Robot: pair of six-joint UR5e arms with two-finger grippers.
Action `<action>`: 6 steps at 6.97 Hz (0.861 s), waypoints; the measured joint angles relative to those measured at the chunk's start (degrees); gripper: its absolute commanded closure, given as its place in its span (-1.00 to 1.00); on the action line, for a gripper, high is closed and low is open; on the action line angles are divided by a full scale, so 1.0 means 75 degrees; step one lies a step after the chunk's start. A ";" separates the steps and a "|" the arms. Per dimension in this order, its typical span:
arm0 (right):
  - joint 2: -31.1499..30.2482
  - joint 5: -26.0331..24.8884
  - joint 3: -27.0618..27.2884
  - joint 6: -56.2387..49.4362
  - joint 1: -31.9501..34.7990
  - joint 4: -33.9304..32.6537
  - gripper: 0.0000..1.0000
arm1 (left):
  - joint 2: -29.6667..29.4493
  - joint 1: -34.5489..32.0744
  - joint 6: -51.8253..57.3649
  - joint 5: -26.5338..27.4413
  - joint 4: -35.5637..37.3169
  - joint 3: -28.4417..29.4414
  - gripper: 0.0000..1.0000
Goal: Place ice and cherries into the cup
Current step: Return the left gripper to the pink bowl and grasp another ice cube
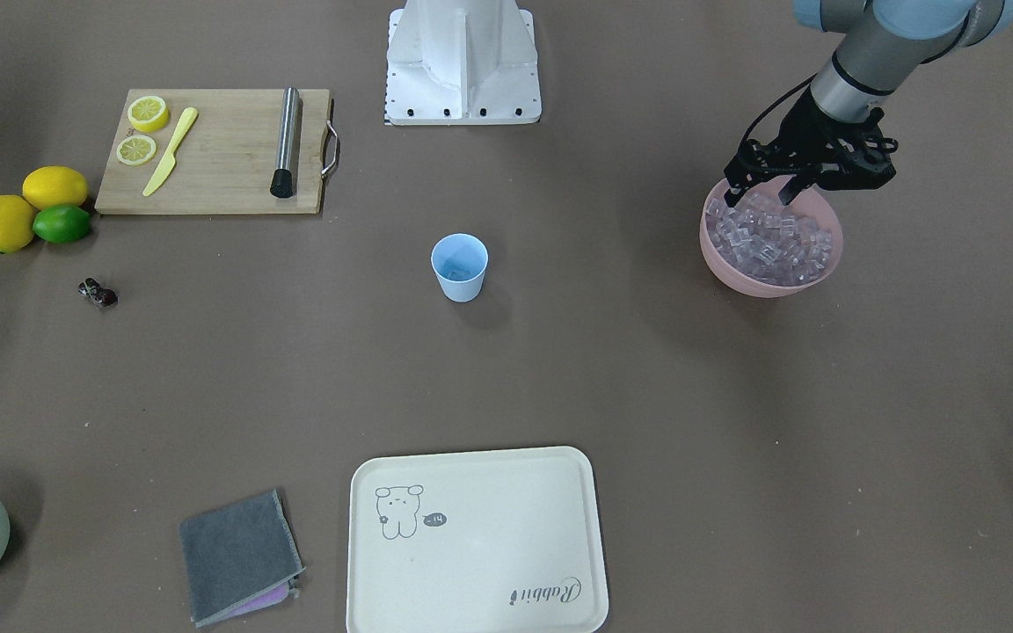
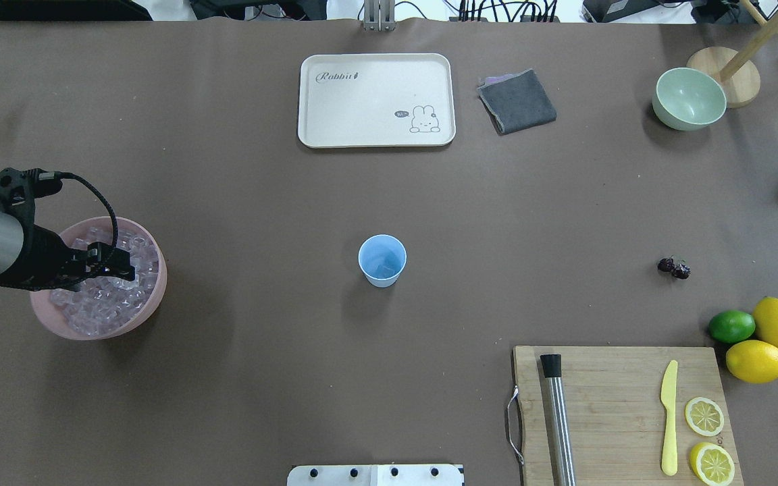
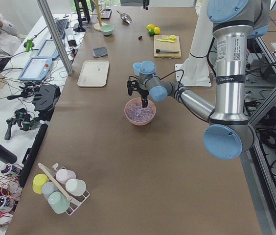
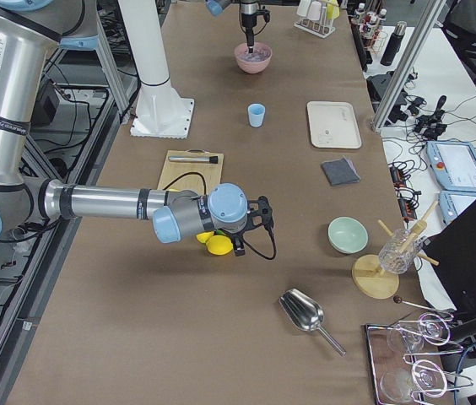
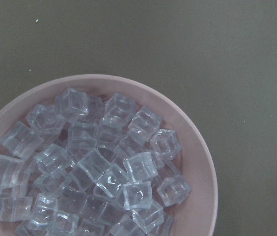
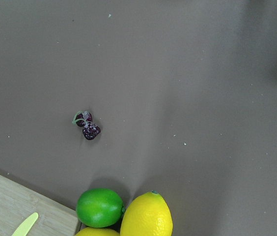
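The light blue cup [image 1: 460, 268] [image 2: 382, 262] stands upright mid-table. Clear ice [image 1: 775, 242] [image 5: 104, 162] fills a pink bowl [image 1: 766, 286] [image 2: 152, 297] on my left side. My left gripper [image 1: 760, 193] [image 2: 121, 265] hangs open over the bowl's near part, its fingertips above the cubes and nothing held. The dark cherries [image 1: 98, 294] [image 2: 674, 267] [image 6: 88, 126] lie on the table on my right side. My right gripper [image 4: 255, 226] shows in the exterior right view, hovering near the lemons. It is open.
A wooden cutting board [image 2: 618, 405] carries a steel muddler [image 2: 556, 418], a yellow knife [image 2: 668, 418] and lemon halves. Two lemons [image 2: 767, 341] and a lime [image 2: 731, 326] sit beside it. Farther off are a white tray [image 2: 375, 100], a grey cloth [image 2: 517, 101] and a green bowl [image 2: 689, 98].
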 measured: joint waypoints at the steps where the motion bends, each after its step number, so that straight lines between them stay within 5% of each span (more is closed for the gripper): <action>1: -0.0004 0.0001 0.0000 0.0000 0.0000 0.0005 -1.00 | -0.0004 0.0057 -0.0096 0.0056 -0.0197 0.0211 -0.75; 6: -0.0049 0.0108 0.0011 -0.0010 -0.0001 0.0019 -1.00 | -0.0401 0.0116 -0.0129 0.0094 -0.0386 0.0777 -0.62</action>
